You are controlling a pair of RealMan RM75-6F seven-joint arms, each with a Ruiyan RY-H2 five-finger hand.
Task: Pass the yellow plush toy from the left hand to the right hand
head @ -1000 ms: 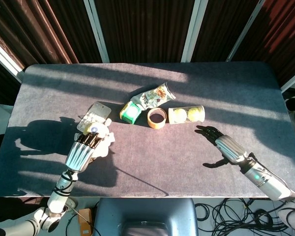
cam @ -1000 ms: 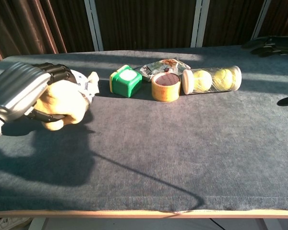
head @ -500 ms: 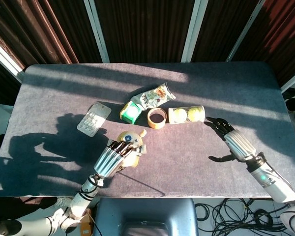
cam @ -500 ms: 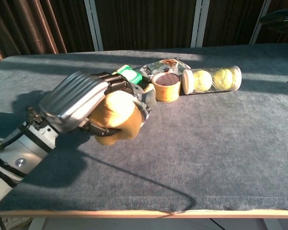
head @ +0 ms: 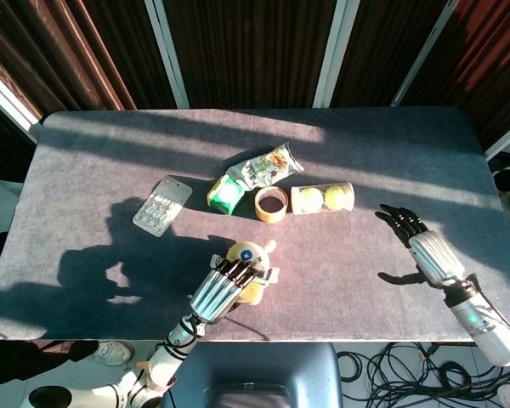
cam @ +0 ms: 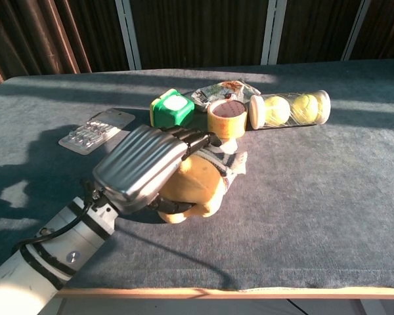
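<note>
From the head view, the left hand (head: 223, 289) grips the round yellow plush toy (head: 248, 270) near the front edge of the grey felt-covered table (head: 85, 161), about midway along it. The right hand (head: 425, 246) hovers toward the right edge with fingers spread and nothing in it, well apart from the toy. Near the table's middle lie a clear blister pack (head: 161, 205), a green and yellow cube (head: 225, 195), a crumpled snack bag (head: 266, 166), a roll of tan tape (head: 271, 204) and a clear tube of tennis balls (head: 323, 198).

From the chest view, the left hand (cam: 144, 167) wraps over the toy (cam: 194, 187); the cube (cam: 171, 109), tape (cam: 226, 119) and tube (cam: 290, 109) sit behind it. The right hand does not show here.
</note>
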